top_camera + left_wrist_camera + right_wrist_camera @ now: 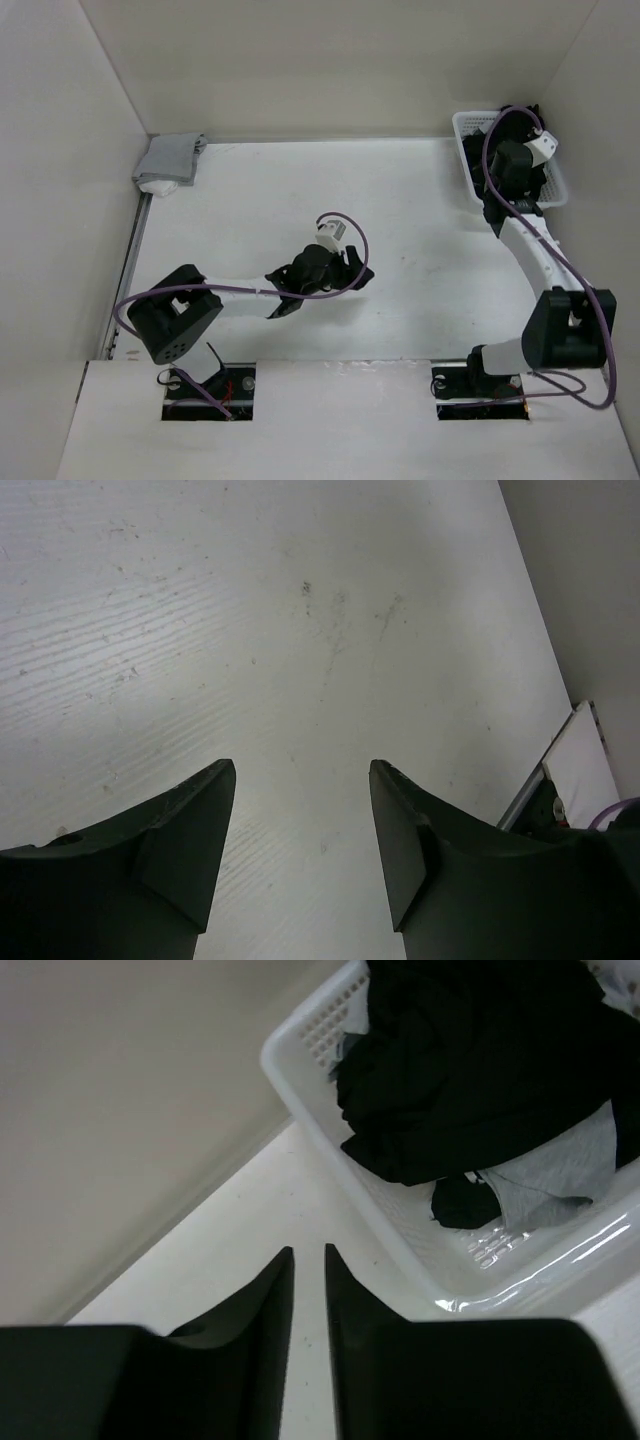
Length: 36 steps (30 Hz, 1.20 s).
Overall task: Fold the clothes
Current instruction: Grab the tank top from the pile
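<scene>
The clothes [470, 1060], a heap of black fabric, lie crumpled in a white basket [300, 1050] at the table's far right corner. In the right wrist view my right gripper [308, 1250] hovers over bare table just outside the basket's wall. Its fingers are only a narrow slit apart with nothing between them. My left gripper [360, 268] hangs over the middle of the table, far from the basket. In the left wrist view the left gripper [302, 765] is partly open, with only bare white table under it.
A light grey garment [560, 1175] lies in the basket beside the black fabric. A small grey-and-white cloth stack [170, 160] sits at the far left corner. Walls close in the table at the back and on both sides.
</scene>
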Each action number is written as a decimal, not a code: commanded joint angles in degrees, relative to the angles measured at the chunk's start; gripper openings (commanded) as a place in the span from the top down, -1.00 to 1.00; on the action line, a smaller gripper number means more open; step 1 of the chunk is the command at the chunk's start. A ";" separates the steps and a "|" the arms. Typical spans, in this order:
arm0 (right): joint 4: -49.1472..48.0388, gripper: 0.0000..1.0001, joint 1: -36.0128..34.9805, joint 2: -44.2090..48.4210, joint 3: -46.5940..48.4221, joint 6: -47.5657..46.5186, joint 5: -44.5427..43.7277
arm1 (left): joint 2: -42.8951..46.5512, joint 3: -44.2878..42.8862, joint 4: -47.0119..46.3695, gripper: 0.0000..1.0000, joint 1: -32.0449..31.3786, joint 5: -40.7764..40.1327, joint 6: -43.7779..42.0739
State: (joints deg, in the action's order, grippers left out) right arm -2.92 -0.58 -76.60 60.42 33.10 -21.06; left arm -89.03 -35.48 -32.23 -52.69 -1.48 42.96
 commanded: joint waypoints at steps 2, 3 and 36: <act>1.51 0.29 3.52 -6.97 6.19 -0.49 -3.28 | -0.61 0.86 -4.60 -0.10 0.17 3.49 0.19; 1.34 0.22 4.48 -8.81 7.50 -0.93 -3.29 | -0.70 0.94 -4.95 -0.09 0.43 3.84 0.37; 8.91 0.98 16.09 -51.83 52.80 0.03 6.92 | -2.64 3.05 -11.98 0.00 4.39 3.41 -0.51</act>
State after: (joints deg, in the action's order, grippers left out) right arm 7.35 15.31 -130.93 112.68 31.33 -12.91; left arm -91.79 -31.14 -40.18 -49.15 0.73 42.70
